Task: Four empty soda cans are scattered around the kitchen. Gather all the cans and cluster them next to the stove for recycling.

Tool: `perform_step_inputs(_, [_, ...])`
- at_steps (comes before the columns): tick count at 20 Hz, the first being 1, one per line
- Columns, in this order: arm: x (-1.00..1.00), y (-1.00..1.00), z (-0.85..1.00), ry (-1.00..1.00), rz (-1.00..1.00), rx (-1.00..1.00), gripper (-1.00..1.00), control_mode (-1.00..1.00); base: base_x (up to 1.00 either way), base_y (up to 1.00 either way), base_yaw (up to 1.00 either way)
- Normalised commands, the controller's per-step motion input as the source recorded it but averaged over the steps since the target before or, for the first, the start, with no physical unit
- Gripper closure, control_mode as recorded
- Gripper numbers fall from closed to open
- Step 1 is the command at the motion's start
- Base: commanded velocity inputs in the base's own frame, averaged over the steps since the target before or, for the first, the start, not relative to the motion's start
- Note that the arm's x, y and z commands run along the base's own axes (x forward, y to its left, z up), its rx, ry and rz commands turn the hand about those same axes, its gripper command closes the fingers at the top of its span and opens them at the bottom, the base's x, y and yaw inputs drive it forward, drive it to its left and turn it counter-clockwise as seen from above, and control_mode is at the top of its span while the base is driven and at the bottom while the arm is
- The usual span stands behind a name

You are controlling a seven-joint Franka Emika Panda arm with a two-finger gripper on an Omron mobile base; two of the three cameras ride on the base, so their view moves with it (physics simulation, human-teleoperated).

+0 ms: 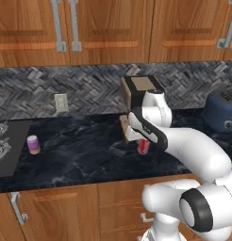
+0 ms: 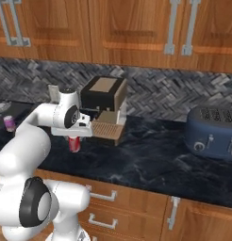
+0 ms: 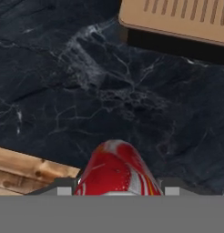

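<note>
The black marbled counter (image 1: 85,150) runs the width of both base views, with the edge of the stove (image 1: 4,146) at the far left of the left base view and a blue toaster (image 2: 214,132) well off to the right. A coffee machine (image 2: 106,106) stands at the backsplash. Just in front of its tan drip tray (image 3: 177,20), the gripper (image 1: 142,143) pinches a red soda can (image 1: 143,147) between its jaws; the hand view shows the can's red body (image 3: 114,170) rising between the two finger tips, seemingly lifted a little off the counter, with the drip tray across the top of the frame. A second, paler can (image 1: 33,144) stands upright near the stove's edge.

An empty can should be very light, thin-walled and smooth, so it probably dents under a hard squeeze and may slip; a hold across the middle of the body, upright, looks safest.

The left base view gives the stove and the pale can's spot beside it. The right base view gives the toaster, and shows that pale can (image 2: 9,123) as a small shape far left
</note>
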Motion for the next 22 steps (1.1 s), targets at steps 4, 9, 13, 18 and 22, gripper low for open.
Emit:
perform_step_inputs(4, [0.00,0.00,0.00,0.00,0.00,0.00,1.00,1.00,-0.05,0.65,-0.01])
perform_step_inputs(9, [0.00,0.00,0.00,0.00,0.00,0.00,1.00,1.00,-0.05,0.61,-0.01])
perform_step_inputs(13, [0.00,0.00,0.00,0.00,0.00,0.00,1.00,1.00,-0.01,0.58,-0.01])
perform_step_inputs(18, [0.00,0.00,0.00,0.00,0.00,0.00,1.00,1.00,-0.03,0.56,0.00])
perform_step_inputs(22, [0.00,0.00,0.00,0.00,0.00,0.00,1.00,1.00,-0.02,0.53,0.00])
